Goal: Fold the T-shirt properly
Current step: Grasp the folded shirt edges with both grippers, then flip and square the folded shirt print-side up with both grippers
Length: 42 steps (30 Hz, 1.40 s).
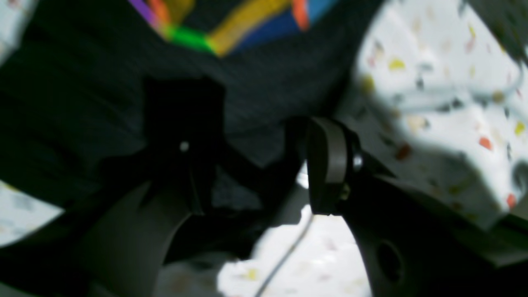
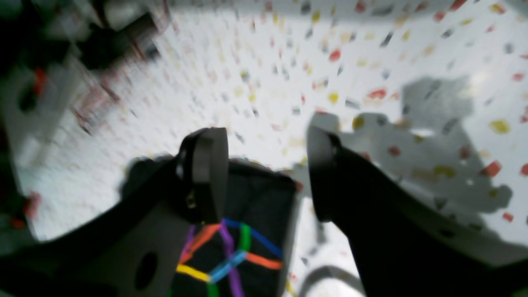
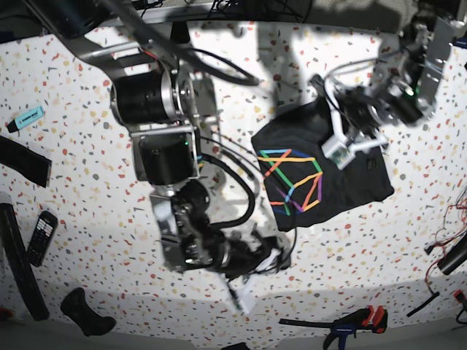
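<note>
Both jaws stand part open: left over the T-shirt (image 1: 264, 95), seemingly not gripping; right empty.

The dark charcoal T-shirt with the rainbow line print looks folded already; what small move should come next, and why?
Probably lift both arms away. The dark charcoal T-shirt with the rainbow line print lies as a compact packet, and both the left gripper and the right gripper are open, holding nothing.

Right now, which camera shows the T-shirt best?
The base view: the whole folded T-shirt lies there, print up. The left wrist view shows blurred dark cloth close up; the right wrist view shows one printed corner.
</note>
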{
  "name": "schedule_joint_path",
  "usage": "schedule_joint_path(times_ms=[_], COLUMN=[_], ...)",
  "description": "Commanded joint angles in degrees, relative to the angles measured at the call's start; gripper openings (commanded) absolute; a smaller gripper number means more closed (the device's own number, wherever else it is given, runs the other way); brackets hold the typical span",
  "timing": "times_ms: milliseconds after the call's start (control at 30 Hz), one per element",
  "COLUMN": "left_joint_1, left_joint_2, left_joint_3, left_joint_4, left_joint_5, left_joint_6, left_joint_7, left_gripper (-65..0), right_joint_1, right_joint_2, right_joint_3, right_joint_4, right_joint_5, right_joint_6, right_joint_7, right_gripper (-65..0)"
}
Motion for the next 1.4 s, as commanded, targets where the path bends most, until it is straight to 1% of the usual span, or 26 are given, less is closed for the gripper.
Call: schedule_joint_path(times_ms=[0,133,200,267,333,400,467,533,633,667,733,800,867,933,1033,1100,1167,1267,1367], left_joint_1=[0.52,3.19,3.63,3.67,3.67,3.85,4.15,4.46,5.35,5.81,6.88,7.96,8.17,7.78,7.39,7.39,7.37,7.08,6.43], left_joint_2=[0.59,3.91,4.7,5.18,5.18,5.18,5.18,5.18,5.16,5.16,5.16,5.16,5.18,5.18,5.16,5.18,5.18,5.16,5.18], left_joint_3=[-0.2,-0.2,-0.2,-0.2,-0.2,-0.2,-0.2,-0.2,-0.2,-0.2,-0.22,-0.22,-0.22,-0.2,-0.2,-0.2,-0.2,-0.2,-0.2], left_joint_4=[1.07,1.07,1.07,1.07,1.07,1.07,1.07,1.07,1.07,1.07,1.07,1.07,1.07,1.07,1.07,1.07,1.07,1.05,1.05], left_joint_5=[-0.24,0.7,0.61,0.59,0.61,0.63,0.7,1.29,4.42,5.38,7.8,11.15,13.31,16.37,22.71,25.73,27.54,29.75,29.68], left_joint_6=[-0.22,-0.24,-0.24,-0.24,-0.24,-0.24,-0.26,-0.24,-0.17,0.44,2.43,3.93,4.55,6.25,11.17,13.18,14.27,14.43,14.78], left_joint_7=[-1.55,-1.49,-1.49,-1.44,-1.42,-1.42,-1.18,-0.76,0.28,1.22,1.16,-0.72,-2.45,-2.82,-2.73,-2.8,-2.99,-3.82,-3.96], left_gripper=[-33.0,-33.0,-33.0,-33.0,-33.0,-33.0,-33.0,-33.0,-33.0,-33.0,-33.0,-33.0,-33.0,-33.0,-33.0,-33.0,-33.0,-33.0,-33.0], right_joint_1=[2.32,1.79,1.25,0.52,-0.02,-0.07,-0.07,-0.15,-0.96,-1.4,-2.6,-3.93,-4.87,-5.27,-5.33,-5.33,-5.51,-6.86,-9.99], right_joint_2=[-0.25,-0.25,-0.25,-0.25,-0.25,-0.25,-0.25,-0.25,-0.25,-0.25,-0.25,-0.25,-0.22,1.31,3.5,4.7,5.84,7.93,10.91], right_joint_3=[-1.01,-4.87,-6.73,-8.7,-11.19,-14.19,-17.53,-20.76,-24.24,-24.92,-25.77,-25.81,-25.81,-25.79,-25.77,-25.77,-25.77,-25.77,-25.77], right_joint_4=[-0.76,-4.04,-4.15,-4.15,-4.15,-4.15,-4.15,-4.37,-4.98,-5.16,-5.16,-5.16,-5.14,-5.14,-4.98,-4.81,-4.15,-1.18,4.35], right_joint_5=[0.85,-3.17,-4.74,-4.7,-4.74,-5.46,-8.74,-12.7,-15.98,-16.55,-19.37,-21.51,-20.7,-17.81,-14.19,-12.24,-9.66,-4.33,0.22], right_joint_6=[0.47,0.47,0.47,0.47,0.47,0.47,0.47,0.47,0.47,0.47,0.47,0.47,0.47,0.47,0.47,0.47,0.47,0.47,0.47], right_joint_7=[2.62,4.52,4.85,5.79,9.64,14.6,19.26,21.14,21.11,20.63,18.51,15.28,13.4,11.72,7.58,4.72,1.81,-3.17,-5.88], right_gripper=[-35.9,-35.9,-35.9,-35.9,-35.9,-35.9,-35.9,-35.9,-35.9,-35.9,-36.0,-36.0,-36.0,-36.0,-36.0,-36.0,-36.0,-36.0,-36.0])
